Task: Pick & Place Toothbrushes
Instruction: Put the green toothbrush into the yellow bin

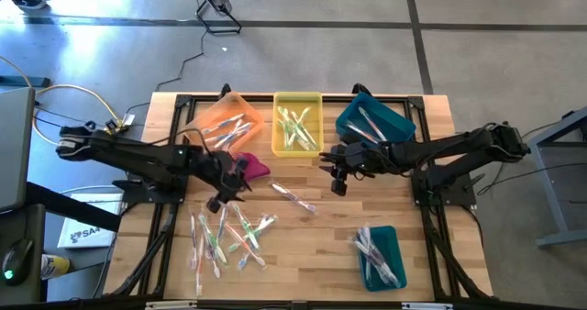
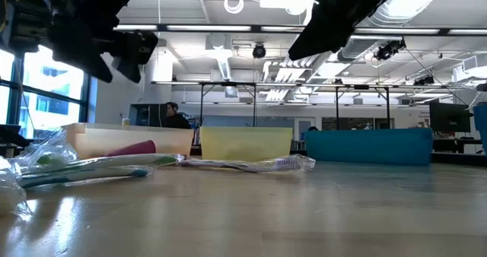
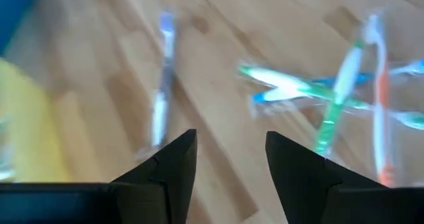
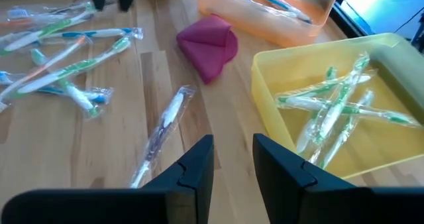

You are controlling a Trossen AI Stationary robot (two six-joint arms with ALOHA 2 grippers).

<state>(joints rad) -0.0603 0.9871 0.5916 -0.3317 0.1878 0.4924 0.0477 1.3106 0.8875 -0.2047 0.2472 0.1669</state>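
About ten toothbrushes [image 1: 229, 237] are lying loose on the wooden table [image 1: 312, 264], thin wrapped sticks in white, green, pink, blue | 1 wrapped toothbrush [image 1: 293, 198] is lying alone mid-table | others are sitting in orange bin [image 1: 225, 117], yellow bin [image 1: 298, 104], 2 teal bins [image 1: 390, 117] | left gripper [image 1: 218, 200] is hovering over the table, fingers spread, empty | right gripper [image 1: 337, 186] is hovering beside the yellow bin, fingers parted, empty.

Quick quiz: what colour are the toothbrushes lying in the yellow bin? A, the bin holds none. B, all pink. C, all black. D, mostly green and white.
D: the yellow bin holds wrapped toothbrushes with green and white handles, seen in the right wrist view and from above.
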